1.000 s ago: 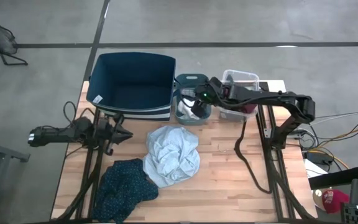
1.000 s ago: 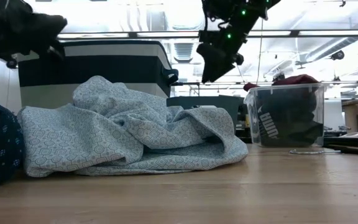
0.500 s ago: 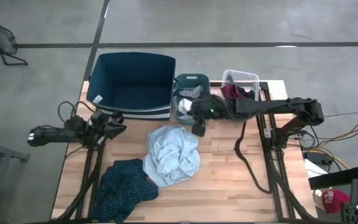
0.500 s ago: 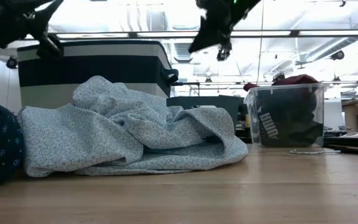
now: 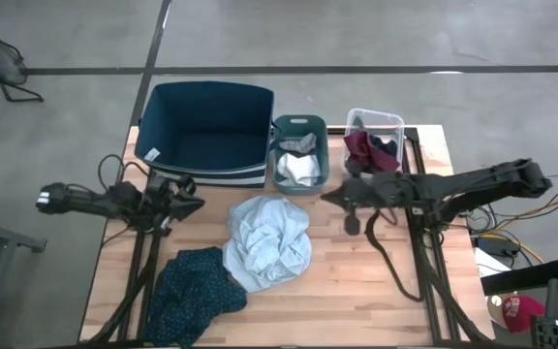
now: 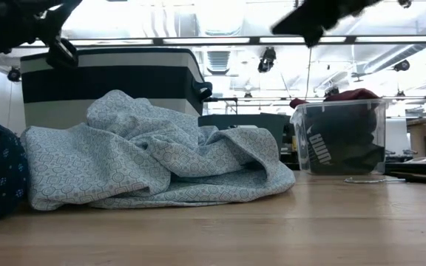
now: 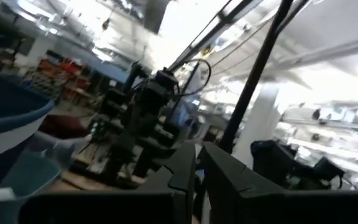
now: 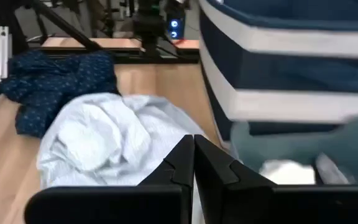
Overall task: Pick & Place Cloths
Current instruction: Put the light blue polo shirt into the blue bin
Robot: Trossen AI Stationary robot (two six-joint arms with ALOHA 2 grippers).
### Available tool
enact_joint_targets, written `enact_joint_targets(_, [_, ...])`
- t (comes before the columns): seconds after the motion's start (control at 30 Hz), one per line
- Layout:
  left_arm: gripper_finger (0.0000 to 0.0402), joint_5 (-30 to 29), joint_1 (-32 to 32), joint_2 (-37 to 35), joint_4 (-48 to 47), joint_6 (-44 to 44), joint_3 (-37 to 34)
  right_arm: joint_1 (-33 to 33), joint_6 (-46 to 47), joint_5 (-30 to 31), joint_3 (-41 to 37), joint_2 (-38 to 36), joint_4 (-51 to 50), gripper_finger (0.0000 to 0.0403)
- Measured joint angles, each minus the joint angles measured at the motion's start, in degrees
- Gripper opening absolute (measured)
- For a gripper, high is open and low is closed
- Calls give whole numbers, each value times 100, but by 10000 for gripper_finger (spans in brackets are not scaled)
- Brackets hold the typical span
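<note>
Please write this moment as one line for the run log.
left gripper: shut, waiting by big bin | right gripper: shut, empty, right of pale cloth | patterned cloth: on table

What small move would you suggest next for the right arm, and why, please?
Probably swing the right tool over the pale blue-grey cloth and open it: its fingers are shut and empty beside that cloth, which lies loose on the table while the big blue bin is empty.

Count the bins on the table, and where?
3, along the far edge: big blue bin on the left, small teal bin in the middle, clear bin on the right. None seem hidden.
</note>
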Motion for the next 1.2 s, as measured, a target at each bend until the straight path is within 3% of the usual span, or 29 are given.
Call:
enact_joint_targets(0.3, [36, -395, -512, 1212, -20, 890, 612, 2, 198, -22, -1545, -1743, 180, 8])
enact_joint_targets(0.53, [36, -584, -1151, 2263, -414, 862, 1527, 3, 87, -707, -2292, -2793, 211, 8])
enact_joint_targets(0.73, [36, -1357, -1579, 3268, -1787, 1045, 2619, 2, -53, -701, -2574, -3559, 135, 8])
enact_joint_targets(0.83, [37, -1419, -1622, 3799, -2606, 934, 3087, 0, -268, -630, -2632, -3927, -107, 8])
enact_joint_targets(1.07, [37, -1560, -1601, 4933, -2847, -332, 3615, 0, -236, -615, -2795, -4595, -543, 8])
enact_joint_targets(1.2, [37, -1632, -1570, 5401, -2758, 129, 3919, 0, -253, -617, -2870, -4916, -713, 8])
